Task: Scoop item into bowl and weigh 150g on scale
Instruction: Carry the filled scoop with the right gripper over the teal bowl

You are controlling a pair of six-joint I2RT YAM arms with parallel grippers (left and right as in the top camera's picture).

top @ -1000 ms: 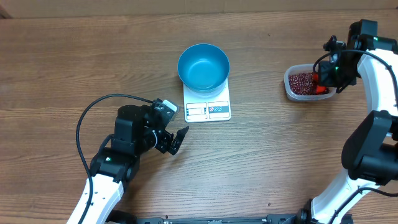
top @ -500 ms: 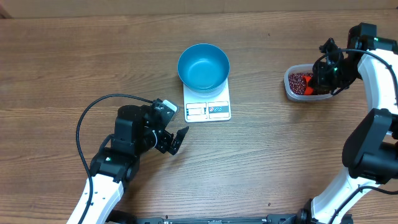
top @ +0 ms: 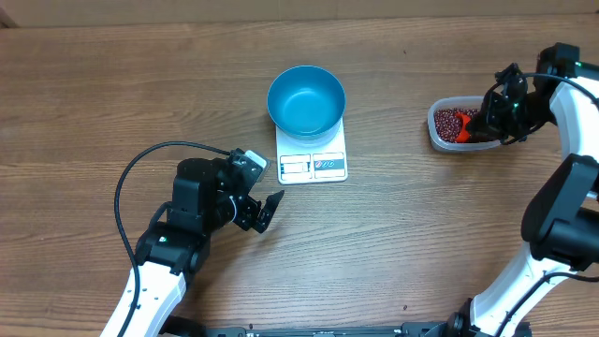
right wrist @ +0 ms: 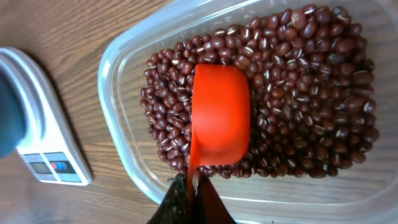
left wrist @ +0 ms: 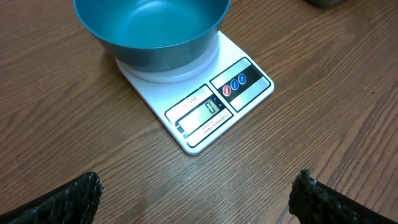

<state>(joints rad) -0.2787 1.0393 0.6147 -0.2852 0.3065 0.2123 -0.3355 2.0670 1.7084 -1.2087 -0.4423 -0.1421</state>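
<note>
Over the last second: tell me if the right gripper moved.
Yes. The right gripper, shut on the scoop, pushed it left, from the tub's right end toward its middle.

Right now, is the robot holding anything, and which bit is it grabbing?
The right gripper pinches the orange scoop by its handle end, cup among the red beans. The left gripper is open, holding nothing.

bowl point(top: 306, 98) on scale point(top: 313, 163), tub point(right wrist: 121, 106) to right, scoop point(right wrist: 221, 112) on beans point(right wrist: 305, 93)
</note>
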